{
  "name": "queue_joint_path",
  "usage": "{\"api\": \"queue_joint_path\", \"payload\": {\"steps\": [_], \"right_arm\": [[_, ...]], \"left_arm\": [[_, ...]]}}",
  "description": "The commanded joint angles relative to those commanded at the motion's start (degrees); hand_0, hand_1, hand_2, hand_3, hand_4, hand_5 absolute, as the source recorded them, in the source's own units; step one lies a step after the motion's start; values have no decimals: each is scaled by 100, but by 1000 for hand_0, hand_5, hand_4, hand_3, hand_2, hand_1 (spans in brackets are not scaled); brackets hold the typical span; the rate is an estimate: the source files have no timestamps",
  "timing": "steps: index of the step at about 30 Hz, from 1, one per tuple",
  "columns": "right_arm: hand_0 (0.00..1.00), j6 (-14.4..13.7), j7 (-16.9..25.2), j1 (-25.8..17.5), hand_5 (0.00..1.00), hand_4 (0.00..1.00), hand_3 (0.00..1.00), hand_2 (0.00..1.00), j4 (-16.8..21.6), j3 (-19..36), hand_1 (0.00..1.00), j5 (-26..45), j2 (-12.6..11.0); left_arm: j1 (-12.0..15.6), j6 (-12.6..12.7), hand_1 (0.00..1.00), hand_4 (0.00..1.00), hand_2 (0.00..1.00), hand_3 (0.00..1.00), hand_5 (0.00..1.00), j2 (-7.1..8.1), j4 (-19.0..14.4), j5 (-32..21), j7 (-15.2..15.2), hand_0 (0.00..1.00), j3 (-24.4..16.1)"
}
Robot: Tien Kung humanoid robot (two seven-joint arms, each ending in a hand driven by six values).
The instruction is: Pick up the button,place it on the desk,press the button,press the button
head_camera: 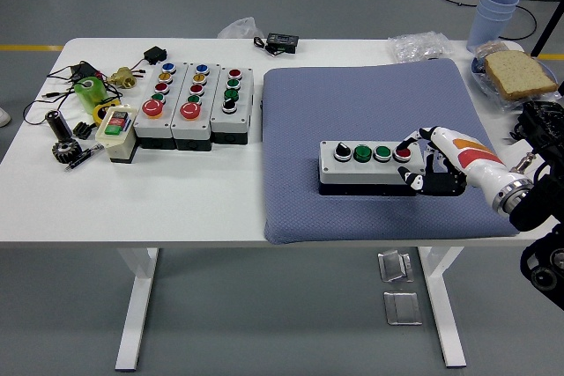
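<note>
A white worktop [211, 195] on white legs stands on a grey floor with cables trailing at the top of the view. A blue-grey mat [352, 94] covers most of its right half, reaching close to the near edge. On the mat's near part lies the button box [370, 166], grey-topped and black-based, carrying a black knob, a green button, another green button and a red button [403, 154] in a row. The right hand [436, 165] comes in from the right edge and sits at the box's right end; one fingertip rests on or just over the red button, the other fingers curl against the end of the box, grasping nothing. The far half of the mat is bare, as is the white strip along the worktop's near edge. On the left half, three more button boxes [196, 103] stand side by side, with a small switch box [115, 129], a green roll [88, 92], a gear and cables beside them near the left edge. Near the far right corner are a stack of blue cups [496, 13], a slice of bread [518, 73] and a clear bag.
</note>
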Motion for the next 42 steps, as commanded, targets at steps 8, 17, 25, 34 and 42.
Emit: {"api": "queue_joint_path", "payload": {"steps": [8,17,25,34,42], "right_arm": [[59,-108,-38,49,2,323,734,178,-304,-43,2,-158,162],[39,-111,-81,119,2,261,735,172,-430,-78,2,-142,169],[44,-54,-104,146,2,270,732,174,-464,-143,2,-131,205],[46,-20,-143,176,2,272,730,175,-594,-169,2,-178,264],[47,73,-196,174,2,274,728,175,-705,-239,2,-167,295]], "left_arm": [[21,-7,420,255,423,421,467,0,0,67,17,538,-14],[38,-20,421,255,423,421,469,0,0,102,23,537,-11],[0,-15,421,256,423,422,469,0,0,28,16,537,25],[-11,-13,421,256,423,422,470,0,0,-6,10,537,35],[-15,-14,421,256,424,421,469,0,0,-12,9,537,29]]}}
